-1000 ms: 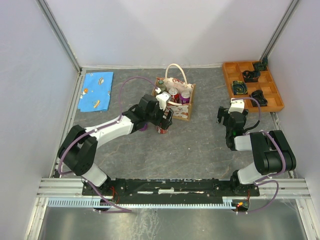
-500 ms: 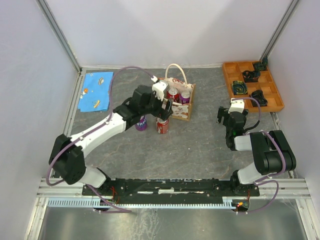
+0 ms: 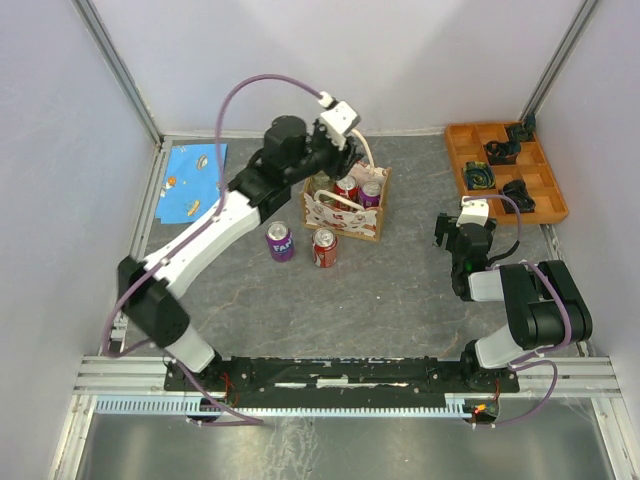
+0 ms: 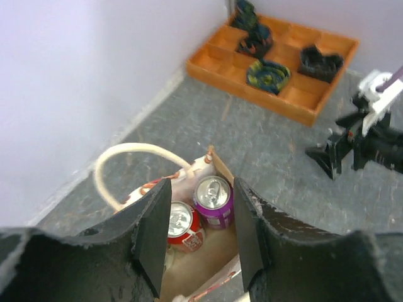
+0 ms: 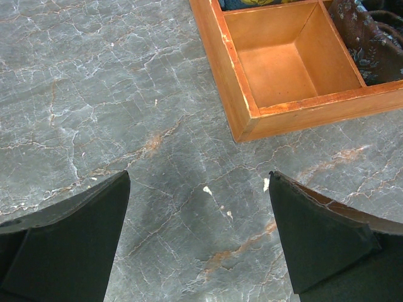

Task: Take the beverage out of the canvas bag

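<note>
**rigwatcher:** Grey marbled tabletop, white walls all round, pretty bare cell. How's the unpacking going?

**me:** Starting at the left gripper: I've got it hanging above the canvas bag, fingers only a narrow gap apart and nothing between them. Looking down through that gap I see a bagged red can and a bagged purple can side by side, upright. The bag stands mid-table toward the back, one cream handle arching up.

**rigwatcher:** So how far along?

**me:** Roughly halfway, I reckon. A loose purple can and a loose red can stand upright on the table just in front of the bag, near each other but not touching. At least two are left inside, and I can't tell if anything hides in the bag's left corner. The right gripper is spread wide and empty, low over bare table just beside the corner of the orange tray, well apart from the bag. A blue cloth lies flat at the back left.
</note>
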Robot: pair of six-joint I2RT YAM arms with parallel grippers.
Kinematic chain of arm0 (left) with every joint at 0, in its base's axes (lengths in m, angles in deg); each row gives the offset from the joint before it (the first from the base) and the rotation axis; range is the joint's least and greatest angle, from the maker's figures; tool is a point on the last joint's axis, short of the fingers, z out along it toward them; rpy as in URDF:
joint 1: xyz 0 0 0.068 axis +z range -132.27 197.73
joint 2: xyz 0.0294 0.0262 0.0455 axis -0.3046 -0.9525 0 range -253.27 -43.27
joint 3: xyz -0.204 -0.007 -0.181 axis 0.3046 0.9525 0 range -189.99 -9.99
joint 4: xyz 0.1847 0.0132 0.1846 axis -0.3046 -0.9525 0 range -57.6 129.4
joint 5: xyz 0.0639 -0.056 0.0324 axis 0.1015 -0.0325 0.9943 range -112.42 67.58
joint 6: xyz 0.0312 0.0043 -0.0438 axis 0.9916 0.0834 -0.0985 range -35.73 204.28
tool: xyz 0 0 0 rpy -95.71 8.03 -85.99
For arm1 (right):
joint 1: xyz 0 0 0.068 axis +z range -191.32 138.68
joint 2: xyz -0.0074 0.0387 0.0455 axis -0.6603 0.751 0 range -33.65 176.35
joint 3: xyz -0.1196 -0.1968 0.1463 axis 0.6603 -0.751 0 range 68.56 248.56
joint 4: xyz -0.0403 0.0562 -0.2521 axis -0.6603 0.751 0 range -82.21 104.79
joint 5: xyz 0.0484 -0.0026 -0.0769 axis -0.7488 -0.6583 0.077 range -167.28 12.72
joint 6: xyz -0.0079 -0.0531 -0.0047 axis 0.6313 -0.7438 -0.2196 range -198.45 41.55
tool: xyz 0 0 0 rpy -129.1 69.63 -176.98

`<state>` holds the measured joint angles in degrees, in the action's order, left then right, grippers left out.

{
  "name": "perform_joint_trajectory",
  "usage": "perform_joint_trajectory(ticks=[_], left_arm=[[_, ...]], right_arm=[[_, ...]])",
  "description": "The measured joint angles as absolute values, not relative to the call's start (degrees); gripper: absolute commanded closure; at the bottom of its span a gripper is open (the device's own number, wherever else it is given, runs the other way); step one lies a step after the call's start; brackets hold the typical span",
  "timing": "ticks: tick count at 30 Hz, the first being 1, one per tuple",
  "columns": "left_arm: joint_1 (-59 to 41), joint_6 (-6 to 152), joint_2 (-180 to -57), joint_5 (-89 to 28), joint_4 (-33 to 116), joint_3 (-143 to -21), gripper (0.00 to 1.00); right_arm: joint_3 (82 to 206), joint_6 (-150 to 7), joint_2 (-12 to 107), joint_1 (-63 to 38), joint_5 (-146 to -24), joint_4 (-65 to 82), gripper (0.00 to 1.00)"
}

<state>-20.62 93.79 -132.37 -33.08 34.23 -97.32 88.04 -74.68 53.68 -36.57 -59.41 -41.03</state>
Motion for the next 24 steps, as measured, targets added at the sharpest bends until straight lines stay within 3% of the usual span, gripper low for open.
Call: perform_joint_trajectory(ticks=[9,24], left_arm=[[-16.2,99.7,-153.6,-46.0,27.0,-108.5,0.49],[-13.2,110.7,-156.6,-59.3,26.9,-108.0,0.46]], right_arm=[[88.0,-74.7,53.7,-36.6,-59.4,-41.0,0.01],[88.0,-74.7,53.7,-36.6,-59.4,-41.0,0.01]])
